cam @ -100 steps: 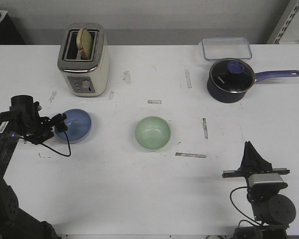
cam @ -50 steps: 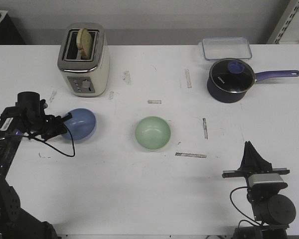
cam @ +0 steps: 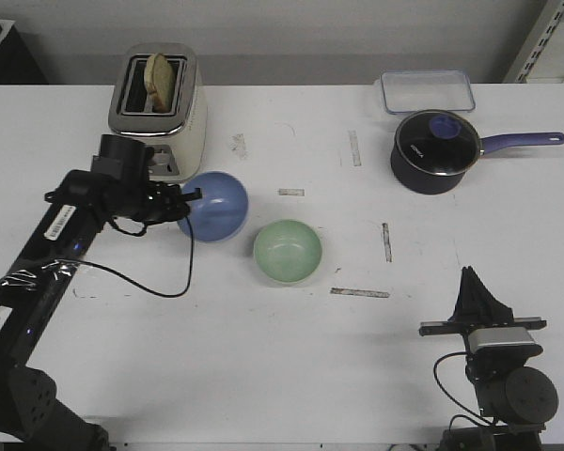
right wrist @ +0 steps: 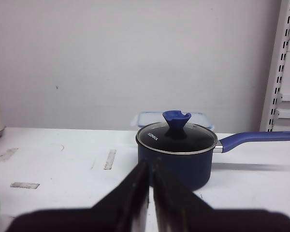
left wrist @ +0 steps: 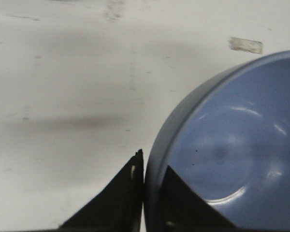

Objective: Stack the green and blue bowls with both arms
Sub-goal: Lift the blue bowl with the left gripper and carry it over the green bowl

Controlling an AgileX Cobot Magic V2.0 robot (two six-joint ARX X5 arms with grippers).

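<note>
**Left arm has blue bowl by the rim, right arm parked**

Left gripper (cam: 186, 199): clamped on the rim of the blue bowl (cam: 214, 206). Left wrist view confirms it: one finger (left wrist: 121, 195) outside the wall, the other inside, rim pinched between them. Bowl (left wrist: 227, 150) is tilted, mouth facing roughly toward the front camera. Looks lifted off the worktop (cam: 291, 357), but can't confirm clearance from these angles.

Position: blue bowl sits left of centre in the front view, just right of the toaster (cam: 158, 113) and up-left of the green bowl (cam: 288, 251). The two bowls are near each other; their outlines almost meet in the front view, but I can't tell whether they touch.

Green bowl: upright on the worktop, centre of frame, mouth up, nothing in it. Not held.

Right gripper (cam: 474, 299): lower right of the front view, well apart from both bowls, holding nothing. Right wrist view shows the fingers (right wrist: 135, 193) pressed together, only a thin slit between them, so closed on nothing.

Background: saucepan (cam: 436, 151) with lid at upper right, handle pointing to the right edge; clear container (cam: 427, 91) just behind it. Toaster at upper left has a slice of bread (cam: 159, 80) sticking out of a slot. Tape scraps scattered on the worktop.
</note>
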